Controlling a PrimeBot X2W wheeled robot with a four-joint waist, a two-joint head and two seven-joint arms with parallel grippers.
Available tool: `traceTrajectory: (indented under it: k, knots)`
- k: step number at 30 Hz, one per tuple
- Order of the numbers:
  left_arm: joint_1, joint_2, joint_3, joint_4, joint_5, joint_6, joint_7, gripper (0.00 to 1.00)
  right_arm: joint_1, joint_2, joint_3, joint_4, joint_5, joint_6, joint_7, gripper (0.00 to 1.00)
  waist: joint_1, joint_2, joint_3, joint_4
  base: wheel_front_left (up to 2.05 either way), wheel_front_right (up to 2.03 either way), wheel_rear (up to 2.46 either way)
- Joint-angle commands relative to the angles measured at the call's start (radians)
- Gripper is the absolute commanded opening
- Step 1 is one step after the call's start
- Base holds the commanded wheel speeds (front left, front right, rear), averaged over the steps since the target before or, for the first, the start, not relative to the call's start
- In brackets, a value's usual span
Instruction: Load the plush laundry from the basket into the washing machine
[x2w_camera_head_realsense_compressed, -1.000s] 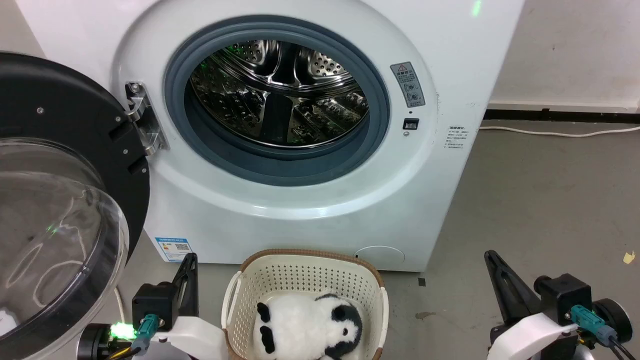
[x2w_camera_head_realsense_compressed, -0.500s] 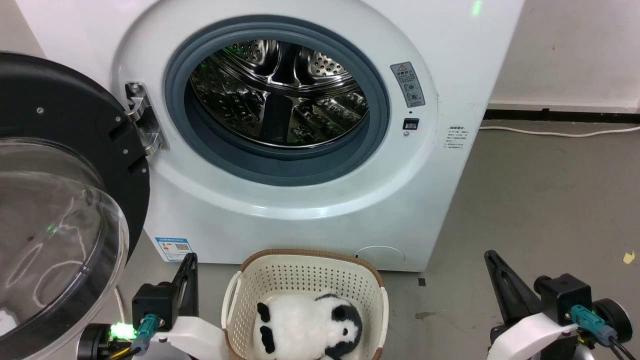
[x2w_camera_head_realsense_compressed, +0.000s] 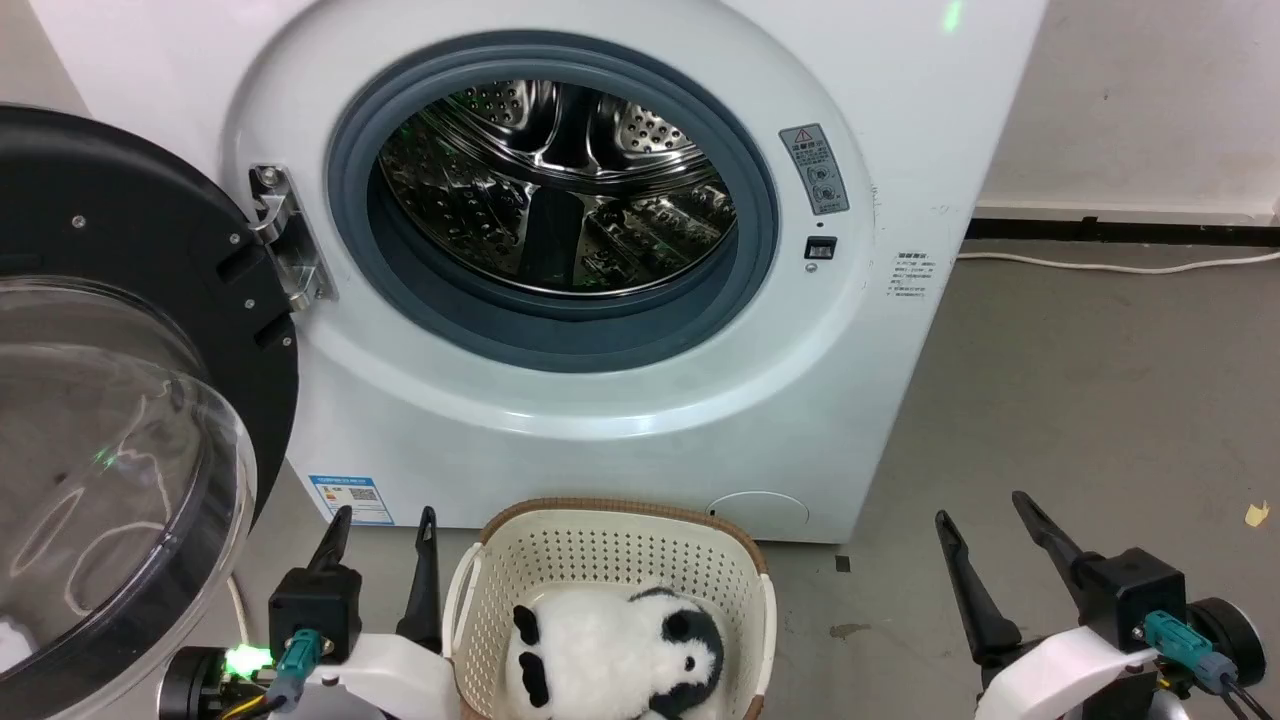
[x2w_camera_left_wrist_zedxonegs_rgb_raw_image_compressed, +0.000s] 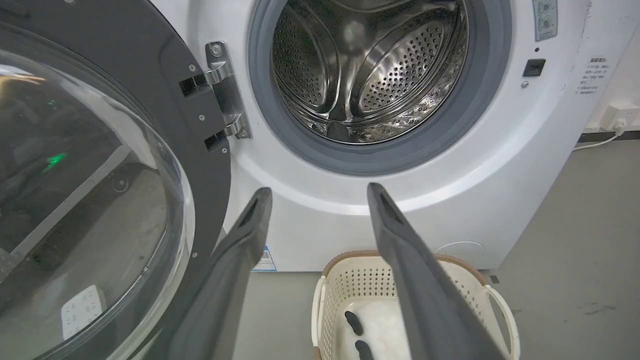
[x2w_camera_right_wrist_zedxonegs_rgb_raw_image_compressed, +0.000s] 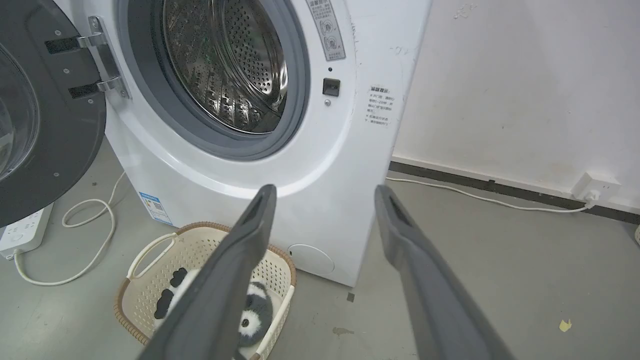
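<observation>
Left gripper (x2w_camera_head_realsense_compressed: 386, 515), lower left of the head view: fingers pointing up and spread apart, holding nothing. It stands just beside the left wall of the basket (x2w_camera_head_realsense_compressed: 620, 507); whether it touches the wall cannot be told. Right gripper (x2w_camera_head_realsense_compressed: 980, 508), lower right: likewise spread wide and empty, well apart from the basket, above the grey floor (x2w_camera_head_realsense_compressed: 1100, 420).

Basket: cream, perforated, brown-rimmed, resting on the floor directly in front of the washing machine (x2w_camera_head_realsense_compressed: 640, 440), below its round opening. Stuffed animal (x2w_camera_head_realsense_compressed: 610, 650): white with black patches, lying inside the basket and covering most of its bottom, clear of both grippers.

Washing machine: white front-loader. A grey rubber ring (x2w_camera_head_realsense_compressed: 345, 200) surrounds the opening, and bare perforated steel of the drum (x2w_camera_head_realsense_compressed: 560, 190) shows behind it. Door (x2w_camera_head_realsense_compressed: 110, 420): black frame with clear dome, swung open to the left on a metal hinge (x2w_camera_head_realsense_compressed: 285, 240).

Left wrist view: the two dark fingers frame the machine's lower front, one crossing over the basket. Right wrist view: one finger crosses the basket and the stuffed animal.

A white cable (x2w_camera_right_wrist_zedxonegs_rgb_raw_image_compressed: 65, 235) loops on the floor to a power strip (x2w_camera_right_wrist_zedxonegs_rgb_raw_image_compressed: 22, 232) under the door.
</observation>
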Motion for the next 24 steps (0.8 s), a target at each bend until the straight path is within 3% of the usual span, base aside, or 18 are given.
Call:
traceTrajectory:
  k: [1,24]
  knots:
    - [0.0,0.0,-0.005,-0.002,0.001,0.006,-0.012,1.0,0.001,0.0,-0.004,0.001,0.007,0.0,-0.01,1.0,0.0,0.0,0.001,-0.001,0.0,0.0,0.0]
    - [-0.047,0.021,-0.038,0.065,-0.003,0.018,-0.06,1.0,-0.038,0.0,-0.003,-0.003,0.051,0.0,-0.058,1.0,0.0,0.0,0.127,-0.079,0.0,0.0,0.0]
